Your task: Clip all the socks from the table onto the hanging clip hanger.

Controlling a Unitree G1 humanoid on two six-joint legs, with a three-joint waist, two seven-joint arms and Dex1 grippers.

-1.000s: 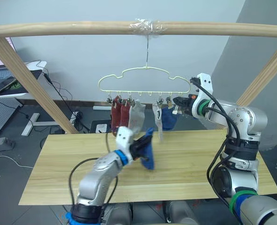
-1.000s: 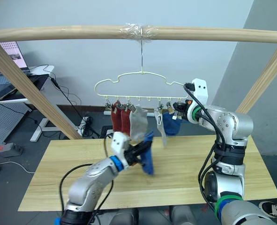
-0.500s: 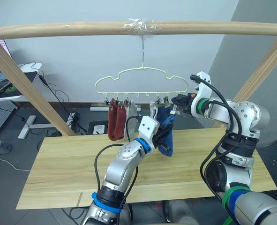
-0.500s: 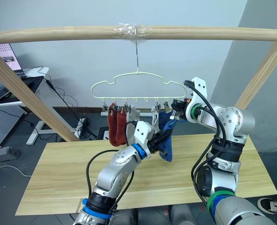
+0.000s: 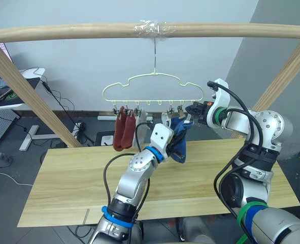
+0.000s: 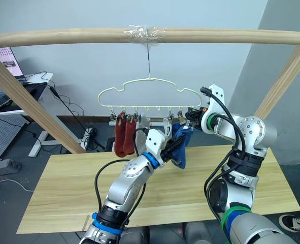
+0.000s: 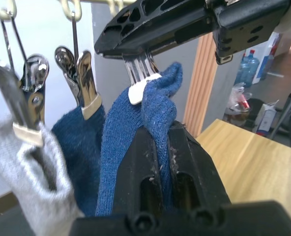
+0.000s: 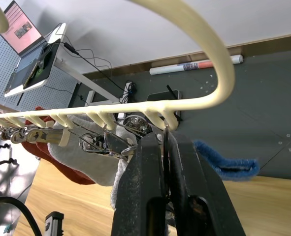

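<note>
The soft blue knit sock looks light and floppy; it is best held near its top edge, so the cuff stands up for a clip. It is pinched tight in the left gripper jaws, cuff poking out above them, touching the last small metal clip of the thin pale-yellow wire hanger; the right gripper jaws are squeezed on that clip; no sock is seen on the light wooden plank counter.

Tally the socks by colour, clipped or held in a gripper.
Rust red socks: 2
Blue socks: 2, one clipped, one in the left gripper
Grey socks: 2 seen; the arm may hide more
Total: 6 seen
</note>
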